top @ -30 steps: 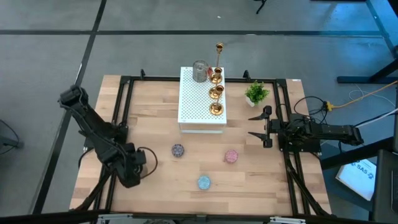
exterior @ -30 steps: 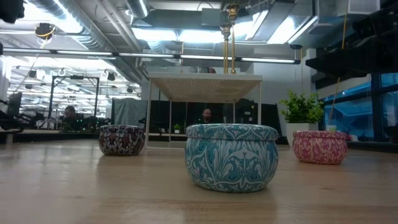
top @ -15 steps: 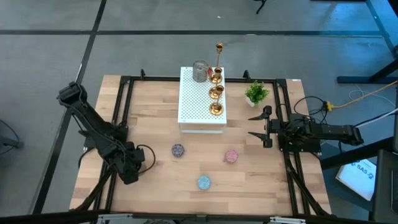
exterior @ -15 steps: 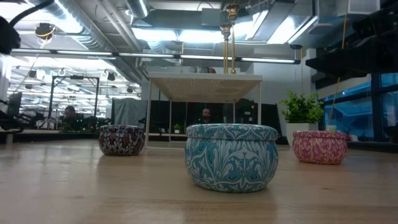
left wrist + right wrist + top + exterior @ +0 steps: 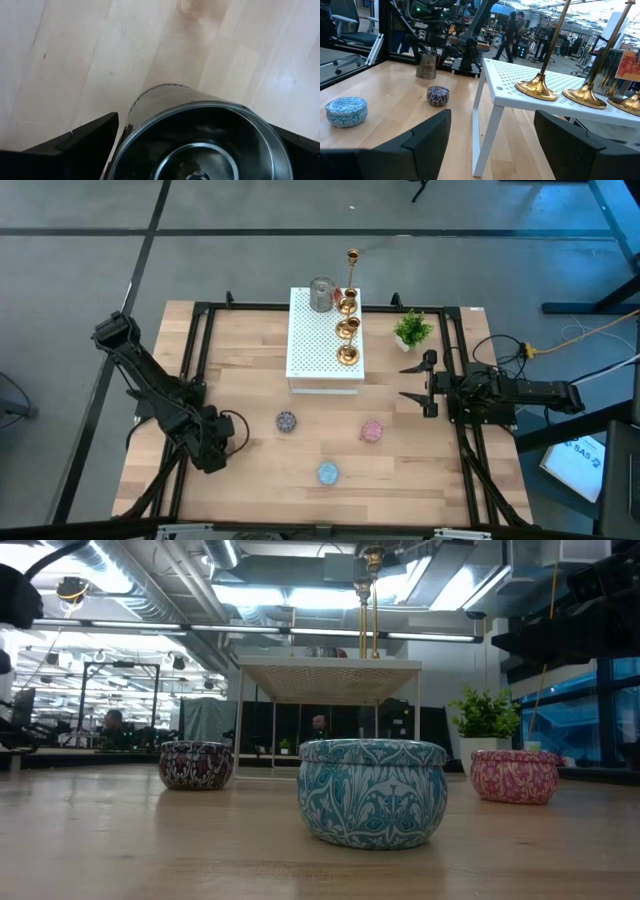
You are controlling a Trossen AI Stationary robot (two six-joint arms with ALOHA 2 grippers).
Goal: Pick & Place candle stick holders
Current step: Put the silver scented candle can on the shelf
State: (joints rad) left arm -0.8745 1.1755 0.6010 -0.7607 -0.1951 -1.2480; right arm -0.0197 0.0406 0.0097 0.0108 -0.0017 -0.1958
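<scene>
A silvery cylindrical cup stands upright on its base at the table's left. My left gripper points steeply down over it, open, with one finger on each side of the cup's wall. Three tall gold holders stand on their round bases on the white perforated box. Another silvery cup stands at the box's far end. My right gripper waits open and level at the table's right.
Three small patterned round tins sit on the wood: dark, pink, blue. A green potted plant stands right of the box. A black frame runs along the table's edges. People show in the room beyond.
My left gripper has sunk toward the table over the silvery cup, staying open. The cup has stayed where it was.
</scene>
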